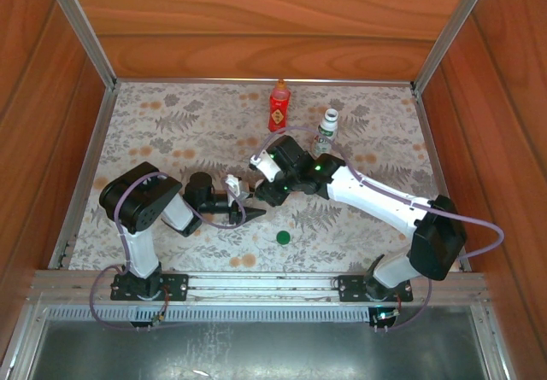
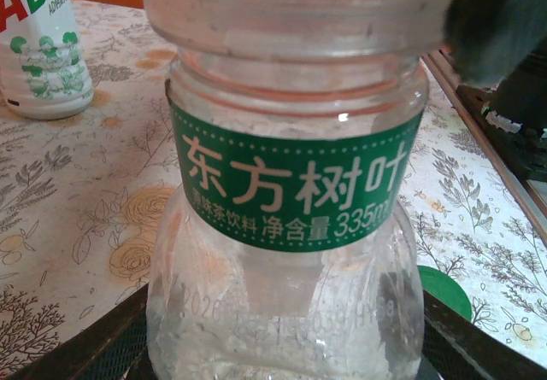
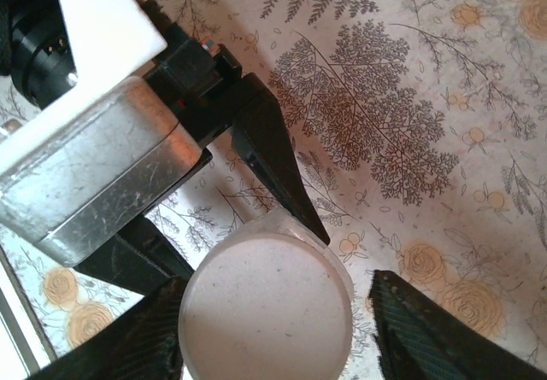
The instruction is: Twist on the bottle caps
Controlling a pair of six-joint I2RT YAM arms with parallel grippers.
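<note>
Right wrist view, bottom center: white cap (image 3: 256, 299) atop clear bottle (image 2: 291, 184) sits btwn my right gripper's (image 3: 278, 329) parted jaws, w/ a gap at frame right. My left gripper (image 2: 273, 359) clamps the bottle's body, mid-frame in top external view.

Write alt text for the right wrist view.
Top-down on the white-capped clear bottle, pinched by the black left tool. The right tool stands open either side of it, over a floral-patterned table.
</note>
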